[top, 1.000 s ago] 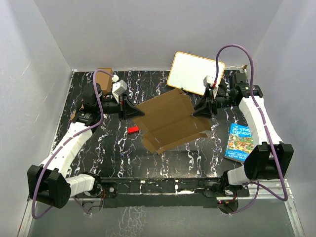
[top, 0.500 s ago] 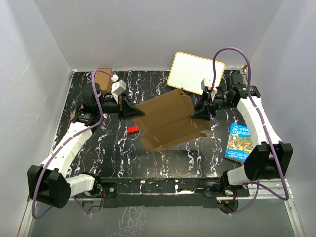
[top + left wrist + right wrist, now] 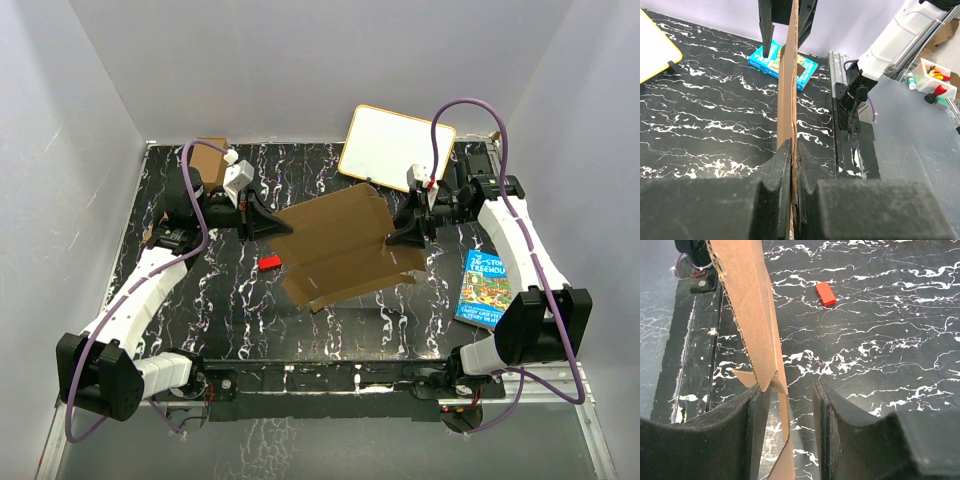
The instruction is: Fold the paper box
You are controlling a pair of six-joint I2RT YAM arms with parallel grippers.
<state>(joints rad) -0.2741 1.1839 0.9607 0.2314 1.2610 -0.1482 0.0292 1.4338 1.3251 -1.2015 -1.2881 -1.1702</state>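
Observation:
The paper box [image 3: 340, 245] is a flat brown die-cut cardboard sheet held above the middle of the black marbled table. My left gripper [image 3: 283, 228] is shut on its left edge; in the left wrist view the sheet [image 3: 787, 90] runs edge-on out of the pinched jaws [image 3: 794, 160]. At the sheet's right edge, my right gripper [image 3: 398, 232] is open. In the right wrist view the cardboard [image 3: 745, 305] lies against the left finger [image 3: 757, 415], with a clear gap to the right finger [image 3: 827, 415].
A small red block [image 3: 268, 263] lies on the table left of the sheet. A whiteboard [image 3: 395, 148] leans at the back right. A blue book [image 3: 484, 288] lies at the right, and a small brown carton [image 3: 210, 155] sits at the back left.
My right gripper has shifted slightly left and forward along the sheet's right edge and its jaws have parted a little. The sheet sagged slightly leftward. The left gripper kept its grip.

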